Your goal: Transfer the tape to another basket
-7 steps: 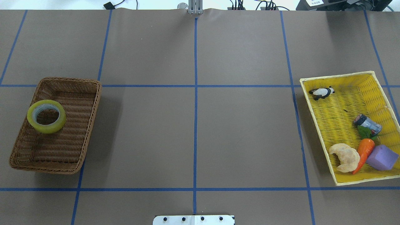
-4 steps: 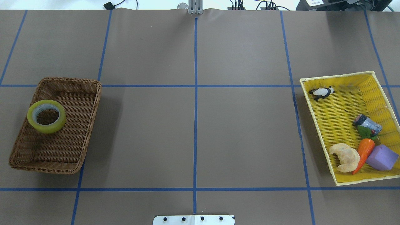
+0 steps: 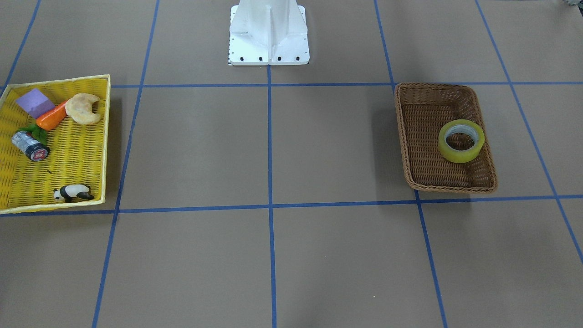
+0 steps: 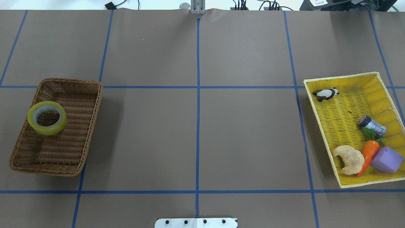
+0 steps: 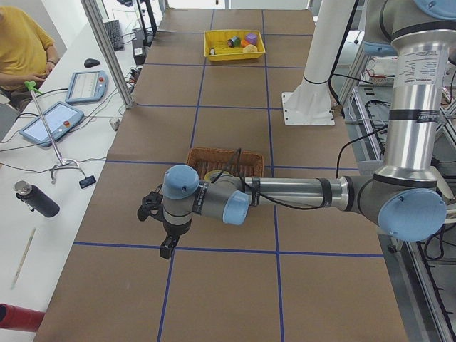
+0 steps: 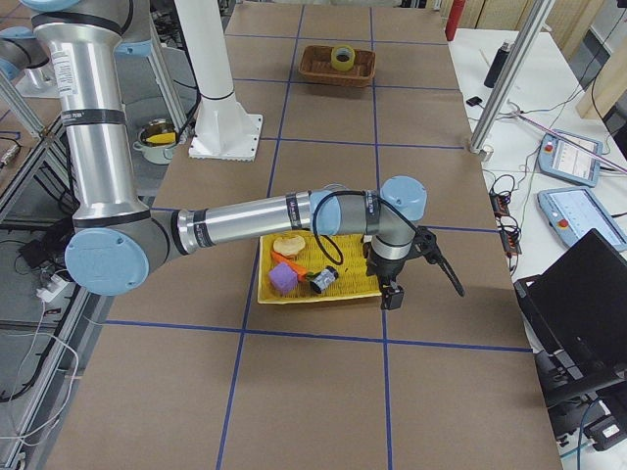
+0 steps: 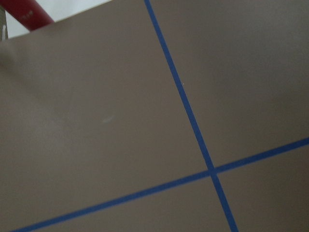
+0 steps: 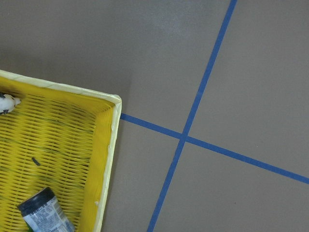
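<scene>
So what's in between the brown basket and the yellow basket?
Nothing but bare table with blue lines. The overhead view shows the whole stretch from the brown basket to the yellow basket.

Tape [image 4: 48, 130] tight against basket [image 4: 72, 80] wall — open basket floor alongside.

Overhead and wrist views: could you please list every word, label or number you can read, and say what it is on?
No text can be read in any view.
Small dark cylinder in the yellow tray: printed label, too blurred to read.
White tag at the overhead view's top right edge: too small.
Print on the left arm: too small.
</scene>
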`<state>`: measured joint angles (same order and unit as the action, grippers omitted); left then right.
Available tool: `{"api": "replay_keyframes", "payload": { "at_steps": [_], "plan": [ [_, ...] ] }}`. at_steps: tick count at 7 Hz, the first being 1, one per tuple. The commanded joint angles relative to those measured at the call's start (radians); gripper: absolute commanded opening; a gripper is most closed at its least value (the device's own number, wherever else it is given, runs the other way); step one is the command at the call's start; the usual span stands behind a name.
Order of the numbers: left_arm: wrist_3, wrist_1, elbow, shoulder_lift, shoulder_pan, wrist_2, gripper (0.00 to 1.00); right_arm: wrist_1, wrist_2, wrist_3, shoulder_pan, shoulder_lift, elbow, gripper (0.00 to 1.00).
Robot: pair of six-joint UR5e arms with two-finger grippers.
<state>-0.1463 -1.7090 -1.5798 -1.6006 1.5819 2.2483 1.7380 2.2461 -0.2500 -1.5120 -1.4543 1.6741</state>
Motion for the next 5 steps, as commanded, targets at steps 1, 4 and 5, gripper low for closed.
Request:
{"api": "replay_keyframes", "payload": {
  "at_steps": [1, 4, 5],
  "plan": [
    [-0.032, 0.268, -0.066, 0.002, 0.007, 0.007, 0.98, 0.000, 0.001, 0.000, -0.008, -0.023, -0.001, 1.00],
    [-0.024, 0.250, -0.085, 0.001, 0.007, 0.011, 0.98, 0.000, 0.001, 0.000, -0.014, -0.057, -0.010, 1.00],
    [-0.024, 0.250, -0.088, -0.002, 0.007, 0.011, 0.98, -0.002, 0.004, 0.000, -0.020, -0.063, -0.008, 1.00]
  ]
}}
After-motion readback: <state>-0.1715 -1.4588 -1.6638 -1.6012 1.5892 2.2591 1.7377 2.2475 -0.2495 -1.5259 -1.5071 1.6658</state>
